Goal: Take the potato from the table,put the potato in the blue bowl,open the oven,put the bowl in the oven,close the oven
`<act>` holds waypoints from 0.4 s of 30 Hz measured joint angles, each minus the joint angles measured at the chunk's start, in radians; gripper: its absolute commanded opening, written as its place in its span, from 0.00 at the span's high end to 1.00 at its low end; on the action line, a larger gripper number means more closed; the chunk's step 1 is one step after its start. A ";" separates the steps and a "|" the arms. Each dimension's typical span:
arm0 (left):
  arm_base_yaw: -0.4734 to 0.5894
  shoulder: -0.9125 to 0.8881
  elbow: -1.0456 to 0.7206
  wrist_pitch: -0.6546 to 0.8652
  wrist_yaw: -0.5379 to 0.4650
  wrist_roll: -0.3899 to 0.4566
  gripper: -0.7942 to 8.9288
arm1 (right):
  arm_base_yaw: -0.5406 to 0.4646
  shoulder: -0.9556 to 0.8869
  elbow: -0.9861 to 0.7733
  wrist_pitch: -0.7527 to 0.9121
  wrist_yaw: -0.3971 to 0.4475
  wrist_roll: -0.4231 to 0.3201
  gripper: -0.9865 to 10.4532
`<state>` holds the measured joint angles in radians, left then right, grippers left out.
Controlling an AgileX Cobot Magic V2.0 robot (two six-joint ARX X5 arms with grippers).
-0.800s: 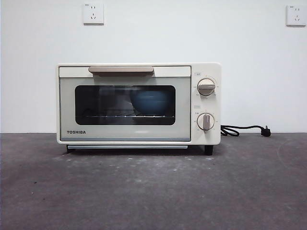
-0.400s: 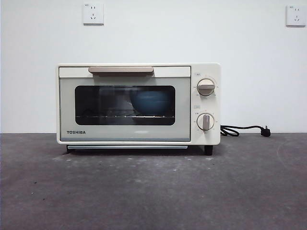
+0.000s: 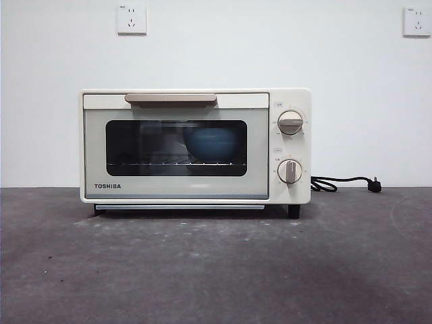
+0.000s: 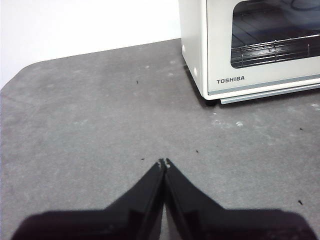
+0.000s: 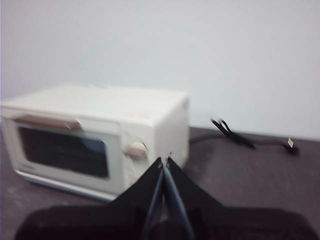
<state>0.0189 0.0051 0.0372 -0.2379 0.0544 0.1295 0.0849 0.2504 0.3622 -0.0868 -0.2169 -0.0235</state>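
Observation:
The cream-white oven (image 3: 196, 146) stands on the table (image 3: 216, 270) with its door closed. Through the dark glass window the blue bowl (image 3: 212, 144) rests on the wire rack, right of the window's middle. The potato is hidden from every view. Neither arm shows in the front view. My left gripper (image 4: 164, 163) is shut and empty, low over bare table some way from the oven's (image 4: 250, 45) front left corner. My right gripper (image 5: 165, 161) is shut and empty, held high in front of the oven's (image 5: 95, 135) knob side; that view is blurred.
The oven's black cord and plug (image 3: 344, 183) lie on the table to its right, the cord (image 5: 240, 137) also trailing behind it in the right wrist view. Two wall sockets (image 3: 131, 19) sit high on the white wall. The table's rounded edge (image 4: 20, 75) curves past the left gripper.

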 measured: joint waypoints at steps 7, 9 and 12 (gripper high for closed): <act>0.000 0.000 0.000 0.000 0.000 0.000 0.92 | 0.000 -0.154 -0.240 -0.001 0.075 0.013 0.91; 0.000 0.000 0.000 0.000 0.000 0.000 0.92 | 0.000 -0.193 -0.286 -0.001 0.081 0.021 0.91; 0.000 0.000 0.000 0.000 0.000 0.000 0.92 | 0.000 -0.223 -0.332 0.003 0.089 0.040 0.91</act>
<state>0.0189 0.0051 0.0372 -0.2379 0.0544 0.1295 0.0849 0.0273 0.0299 -0.0841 -0.1280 0.0170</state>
